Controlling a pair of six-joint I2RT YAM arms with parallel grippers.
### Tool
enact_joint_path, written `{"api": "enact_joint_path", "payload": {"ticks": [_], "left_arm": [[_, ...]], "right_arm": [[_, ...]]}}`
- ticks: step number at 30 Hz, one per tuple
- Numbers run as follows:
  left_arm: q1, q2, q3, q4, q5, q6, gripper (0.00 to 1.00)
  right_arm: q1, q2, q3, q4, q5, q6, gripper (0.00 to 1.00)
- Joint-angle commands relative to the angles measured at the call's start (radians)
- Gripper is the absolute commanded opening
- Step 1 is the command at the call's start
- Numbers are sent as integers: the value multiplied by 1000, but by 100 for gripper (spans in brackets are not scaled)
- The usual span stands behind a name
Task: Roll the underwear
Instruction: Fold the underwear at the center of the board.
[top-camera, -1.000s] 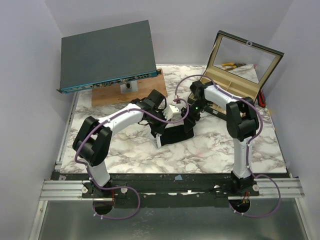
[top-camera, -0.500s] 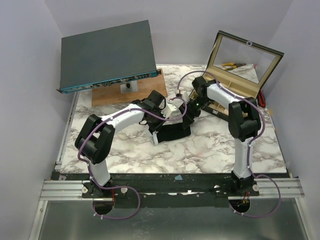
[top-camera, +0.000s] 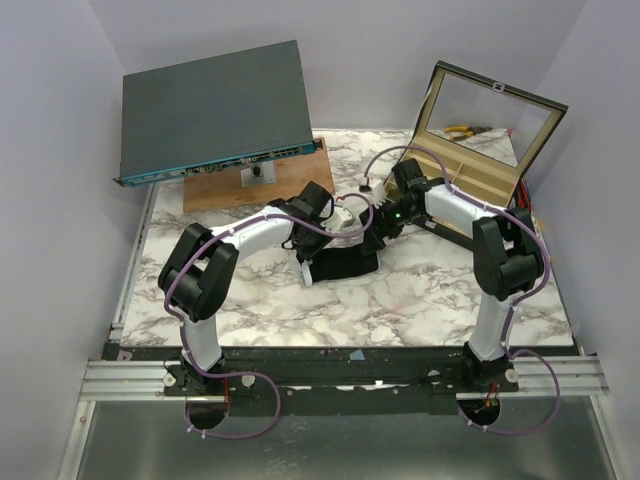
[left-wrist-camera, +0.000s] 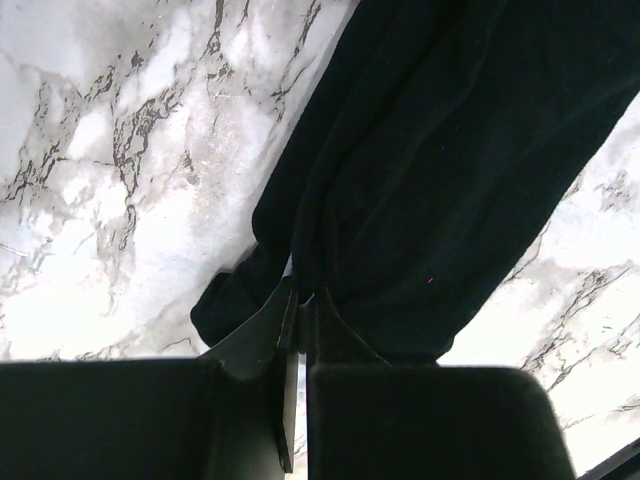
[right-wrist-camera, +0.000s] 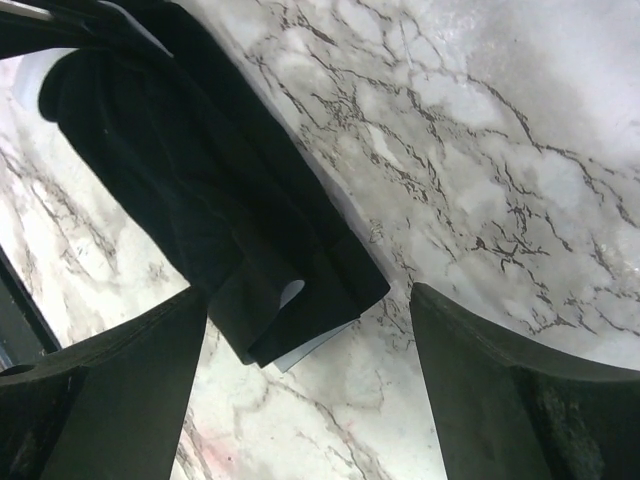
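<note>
Left jaws were pinched tight on the underwear (top-camera: 340, 265) lying on the desk (top-camera: 420, 300); right jaws hung wide apart just over it.

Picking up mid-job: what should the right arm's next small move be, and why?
Probably lower the right gripper and close on the underwear corner: it hangs open above that loose end, while the left gripper pinches the fabric.

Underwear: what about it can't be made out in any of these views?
Top external: the far edge of the underwear is hidden under both arms.
Left wrist: the left gripper, shut on it, covers the pinched fold; the fabric runs off the top edge.
Right wrist: the open right gripper frames one corner only; no logo shows.
</note>
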Motion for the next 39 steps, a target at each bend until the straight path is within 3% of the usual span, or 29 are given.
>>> {"api": "enact_joint_path", "payload": {"ticks": [1, 7, 16, 23, 27, 29, 39], "left_arm": [[5, 12, 26, -3, -32, -19, 0], [5, 20, 35, -6, -33, -19, 0], [5, 23, 41, 9, -91, -30, 1], [6, -15, 12, 46, -145, -42, 18], [5, -63, -21, 89, -180, -44, 43], [5, -85, -32, 106, -184, -44, 49], [10, -127, -68, 150, -293, -14, 55]], "right_arm": [[-5, -6, -52, 166, 36, 92, 85], [-5, 10, -96, 276, 102, 159, 82], [-4, -30, -221, 362, 215, 124, 77], [1, -45, -277, 401, 241, 117, 75], [7, -45, -288, 405, 245, 113, 75], [7, -43, -293, 403, 248, 111, 74], [7, -54, -291, 393, 267, 98, 74]]}}
